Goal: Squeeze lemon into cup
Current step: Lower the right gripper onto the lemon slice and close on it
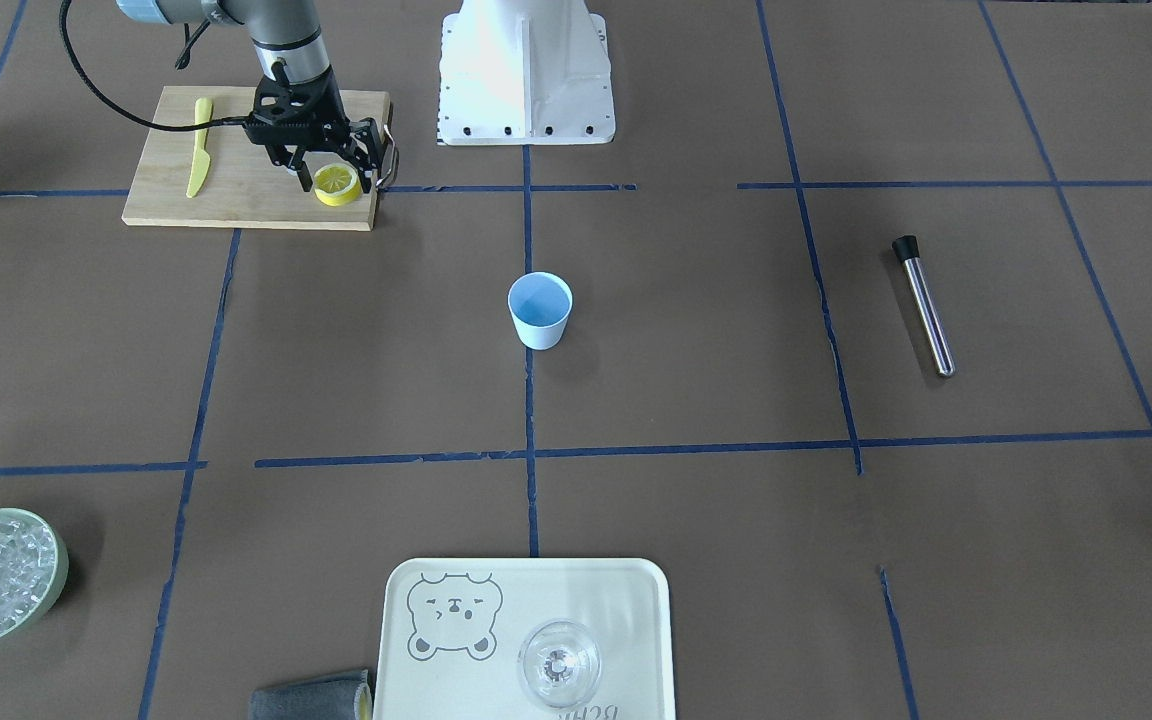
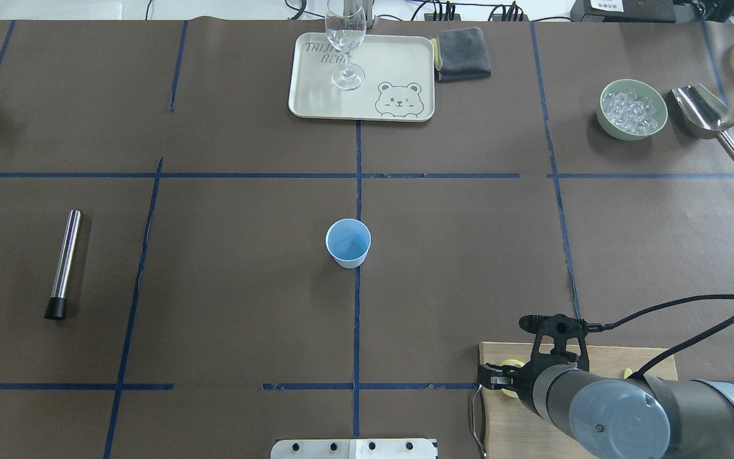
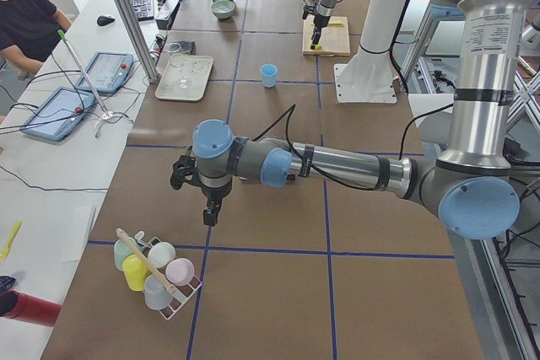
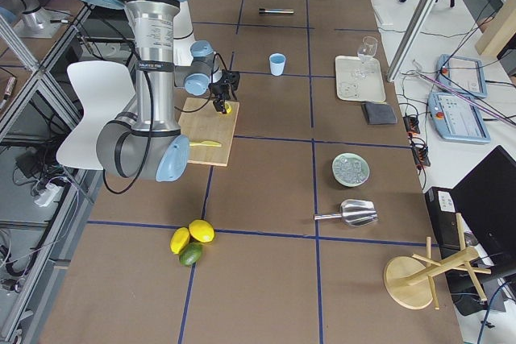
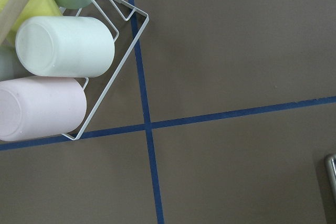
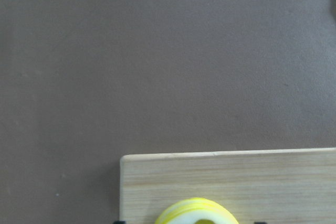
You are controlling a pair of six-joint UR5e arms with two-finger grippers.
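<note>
Yellow rind and a pale segmented face mark the lemon [image 1: 337, 184], a thick round slice that appears to lie flat on a wooden cutting board [image 1: 236, 195] in the upper left of the front-facing frame, near the board's lower right corner. A yellow plastic knife [image 1: 198, 147] lies on the same board, well apart from the slice. The right gripper [image 1: 334, 176] hangs low over the slice with its jaws apart, one on each side. The wrist view shows a gap between each black tip and the rind, so nothing is held yet. The slice is likely light, soft and wet, slippery on its cut faces and easy to tear. The firmer rind edge, taken across its width, looks the better place to hold. The pale-blue cup [image 1: 540, 310] stands upright at the centre of the brown counter [image 1: 736, 340], well apart from the board. The left gripper [image 3: 209, 208] hangs far from both, near a rack of cups [image 3: 156, 271]; whether its jaws are apart or together cannot be told.
</note>
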